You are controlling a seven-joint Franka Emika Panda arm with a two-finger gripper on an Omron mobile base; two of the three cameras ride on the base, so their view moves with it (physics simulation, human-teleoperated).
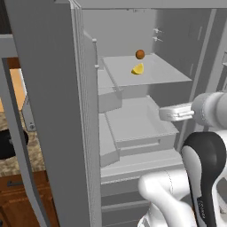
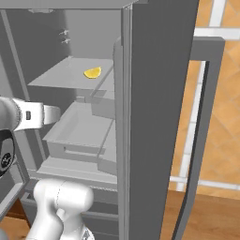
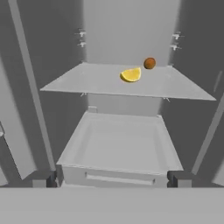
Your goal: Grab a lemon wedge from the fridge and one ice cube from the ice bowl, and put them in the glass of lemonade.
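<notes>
The fridge [image 1: 57, 111] stands with its doors swung open, so its grey inside shows. The shelf [image 3: 105, 85] is the best landmark here. On top of the shelf lies the lemon wedge [image 3: 131, 75], small and bright yellow. It sits near the middle of the shelf, a bit toward the back. Just beside the wedge, farther back on the same shelf, rests a small orange ball [image 3: 149, 63]. The two are close but do not seem to touch.

Right under the shelf is a wide, open grey drawer [image 3: 118, 146]. Nothing shows inside it.

The gripper [image 3: 113, 178] is out in front of the shelf and at about its height, well above the drawer's front edge. It faces into the fridge. Its two dark fingertips [image 3: 43, 178] stand far apart, with nothing between them. From the side views the hand can be seen clearly. It is well apart from the lemon wedge.
</notes>
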